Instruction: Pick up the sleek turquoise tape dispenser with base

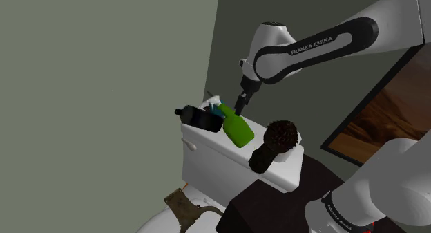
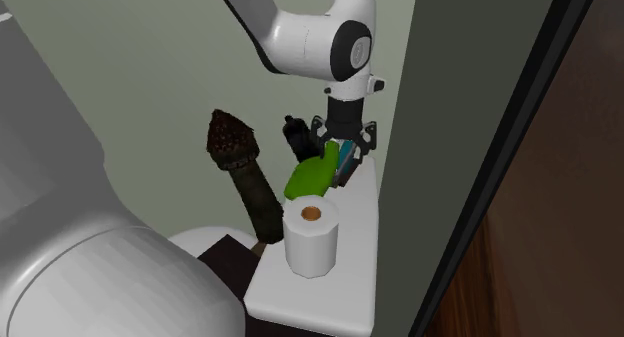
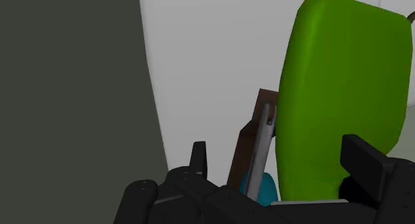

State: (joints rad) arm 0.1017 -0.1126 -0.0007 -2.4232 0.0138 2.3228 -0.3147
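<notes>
Gripper (image 2: 345,143) is down over the back end of the white tank lid (image 2: 350,247), close to the grey-green wall (image 1: 103,72). Fingers are spread wide, not pinching anything.

Wrist view: left finger (image 3: 198,159) and right finger (image 3: 364,159) stand well apart. Between them sits the tape dispenser (image 3: 259,188), with a turquoise body low down and a brown and grey upright part above it. Neither finger pad visibly touches the dispenser. The green bottle (image 3: 346,103) lies right beside it, pressed against or overlapping it (can't tell which). The right finger stands in front of the bottle's lower edge, and contact there can't be confirmed.

Second exterior view: a turquoise sliver of the dispenser (image 2: 348,163) shows directly under the gripper, at 6 o'clock from the wrist. The green bottle (image 2: 310,175) lies on its side at 8 o'clock from the gripper. A black bottle (image 2: 293,133) is at 9 o'clock. A white paper roll (image 2: 312,237) stands upright at 6 o'clock of the green bottle. A dark brown brush (image 2: 240,160) is at 9 o'clock of that roll, bristle head up.

Shoulder view: the gripper (image 1: 240,107) hangs just above the green bottle's neck, with the brush at 4 o'clock.
</notes>
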